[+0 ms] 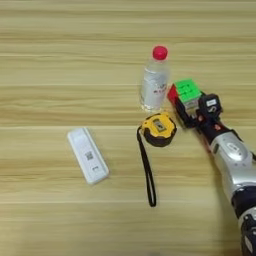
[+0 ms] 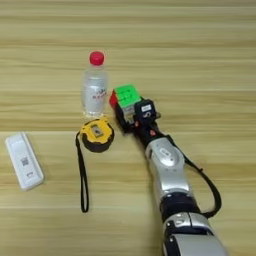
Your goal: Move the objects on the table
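Right arm (image 2: 167, 175) enters from bottom right, silver forearm angling up toward table centre. White oblong remote (image 1: 88, 155) lies flat at near left, a small dark square mark on its top face — not readable. Tape measure (image 1: 159, 129), yellow-black, sits mid-table, its black strap (image 1: 147, 170) trailing toward the near edge. Right gripper (image 2: 126, 111) is clamped on the red-green puzzle cube (image 1: 186, 92), black fingers on its near side, green face up, red face to the left. Cube is just right of the clear bottle (image 1: 154, 82) with red cap, upright; its label has red print, illegible. Light wooden table (image 1: 50, 60), lengthwise grain.
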